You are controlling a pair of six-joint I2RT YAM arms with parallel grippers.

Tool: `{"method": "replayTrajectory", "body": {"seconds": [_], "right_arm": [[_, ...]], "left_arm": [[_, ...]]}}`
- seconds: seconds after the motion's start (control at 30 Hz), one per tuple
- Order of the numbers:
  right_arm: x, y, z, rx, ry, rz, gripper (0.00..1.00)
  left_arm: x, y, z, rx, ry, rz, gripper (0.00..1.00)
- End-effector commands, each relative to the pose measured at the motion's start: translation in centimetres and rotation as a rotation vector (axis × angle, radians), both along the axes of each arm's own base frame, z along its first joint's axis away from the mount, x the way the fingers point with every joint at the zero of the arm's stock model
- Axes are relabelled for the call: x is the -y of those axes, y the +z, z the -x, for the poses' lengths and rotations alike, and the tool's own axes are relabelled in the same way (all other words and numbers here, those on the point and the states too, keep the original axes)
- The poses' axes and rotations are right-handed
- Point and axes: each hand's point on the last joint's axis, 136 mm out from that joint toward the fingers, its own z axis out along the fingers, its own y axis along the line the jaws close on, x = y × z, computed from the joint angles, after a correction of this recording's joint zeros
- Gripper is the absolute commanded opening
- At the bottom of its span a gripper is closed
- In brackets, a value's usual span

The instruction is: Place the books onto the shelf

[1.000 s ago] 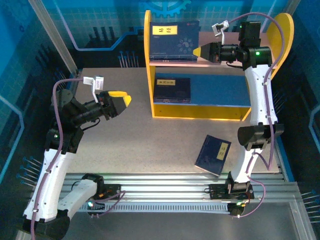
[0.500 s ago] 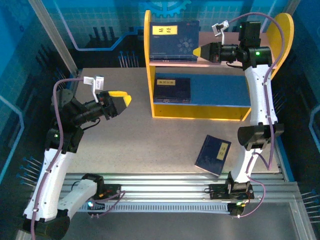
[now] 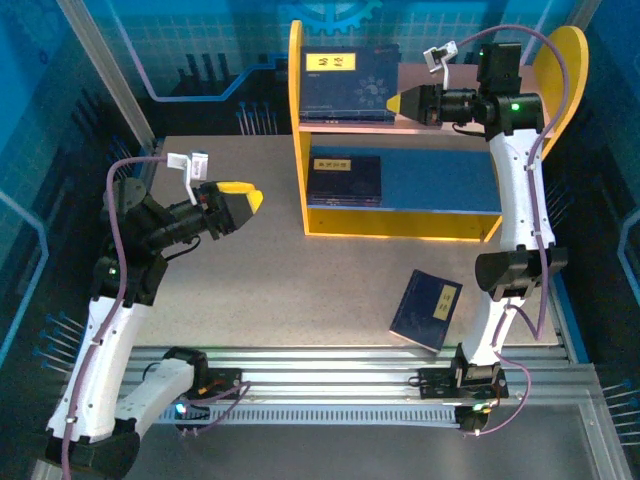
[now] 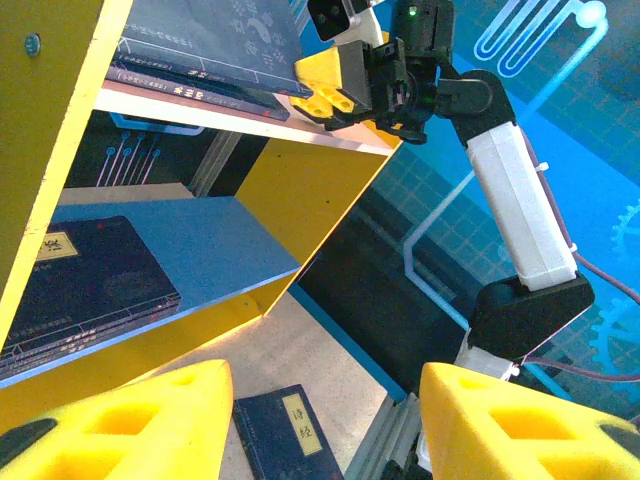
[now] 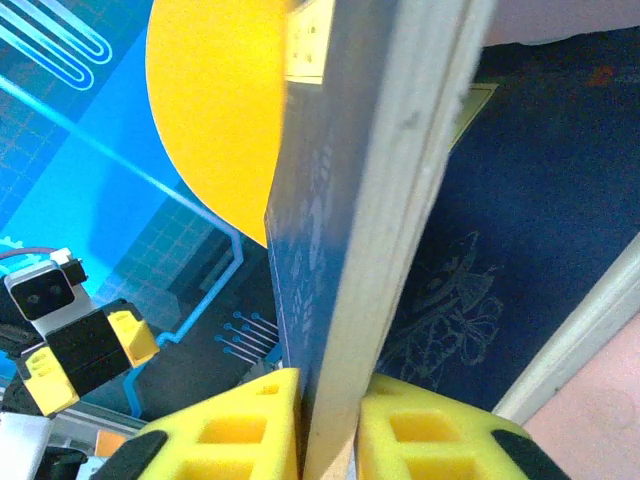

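Observation:
The shelf [image 3: 400, 222] stands at the back of the table, with yellow sides, a pinkish top board and a blue lower board. On the top board lies a navy book [image 3: 345, 85], and my right gripper [image 3: 397, 101] is at its right edge. In the right wrist view that gripper [image 5: 328, 395] is opening slightly around the page edge of a book [image 5: 350, 250], which sits over another navy cover [image 5: 520, 230]. A second book [image 3: 344, 178] lies on the lower board. A third book [image 3: 426, 310] lies on the table near the right arm. My left gripper [image 3: 250, 200] hovers open over the table's left side.
The left wrist view looks past open fingers [image 4: 150, 420] at the shelf [image 4: 240, 150], the table book [image 4: 290, 435] and the right arm [image 4: 520, 210]. Aluminium rails [image 3: 340, 365] run along the near edge, and blue walls close in the cell.

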Motion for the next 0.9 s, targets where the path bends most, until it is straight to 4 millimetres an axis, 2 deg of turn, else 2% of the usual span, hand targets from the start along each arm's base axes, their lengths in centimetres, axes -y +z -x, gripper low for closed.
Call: {"method": "replayTrajectory", "body": {"seconds": [0.0,0.57,0.73,0.87], "right_arm": [[-0.61,0.12,0.22,-0.008,0.029,-0.011,0.22],[-0.55,0.05,-0.15,-0.009,0.016,-0.004,0.3],[-0.66,0.19,-0.01,-0.007,0.029,-0.012,0.2],[-0.64,0.24,0.02,-0.009,0.038,-0.02,0.16]], "left_arm": [[-0.09,0.43,0.23,0.038,0.008,-0.013,0.53],[-0.12,0.4,0.25,0.04,0.009,-0.016,0.53],[-0.14,0.4,0.28,0.041,0.011,-0.017,0.53],[-0.14,0.4,0.27,0.04,0.011,-0.016,0.53]]}}
